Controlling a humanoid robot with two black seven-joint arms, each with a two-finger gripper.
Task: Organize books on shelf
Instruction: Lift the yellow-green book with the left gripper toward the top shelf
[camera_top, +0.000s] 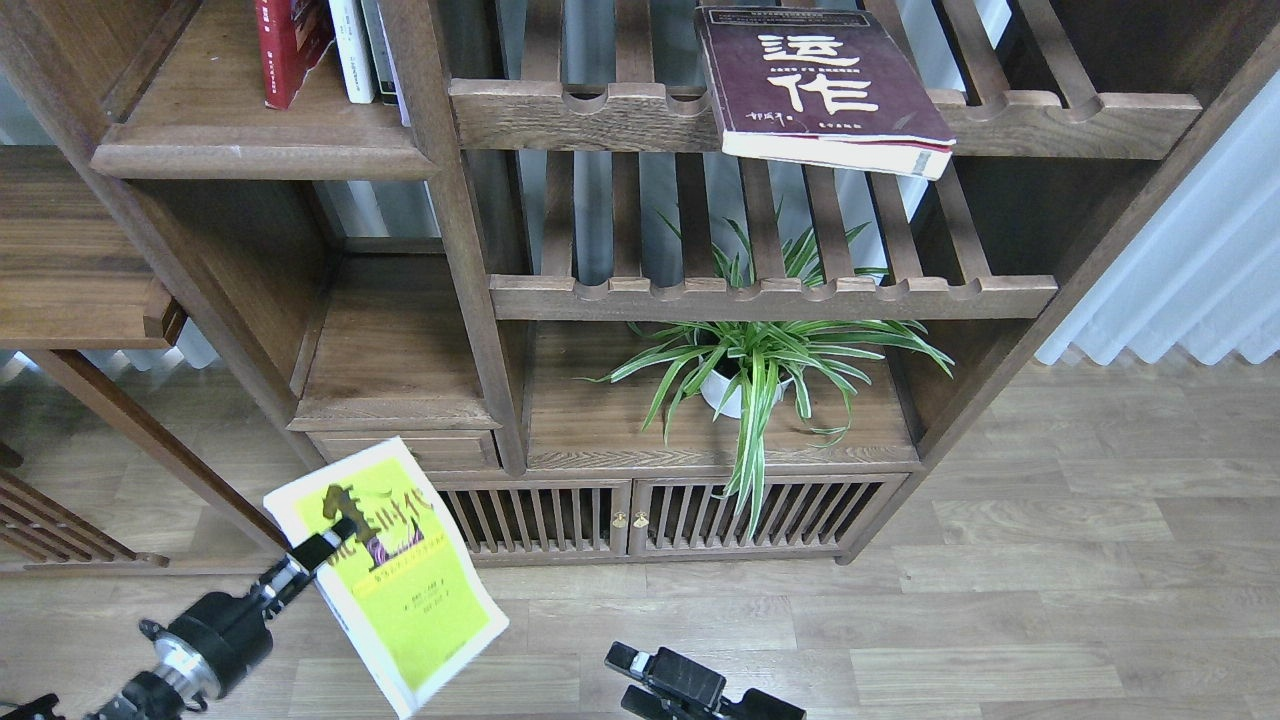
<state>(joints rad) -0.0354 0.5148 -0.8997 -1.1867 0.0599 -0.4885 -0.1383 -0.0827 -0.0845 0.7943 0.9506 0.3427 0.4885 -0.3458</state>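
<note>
Nearest to me, my right end effector (628, 662) sits low, below the spider plant (760, 365); I cannot tell if it is open. My left end effector (335, 530) pinches the lime-yellow book (400, 590) by its edge, low and left of the plant, so I think I can lift it up. Wood floor (1050, 560) lies under it. Farther off, the maroon book (820, 85) lies flat on a slatted rack (800, 120) above the plant. The plank shelf (250, 150), up and left of the plant, holds a red book (290, 45) standing.
</note>
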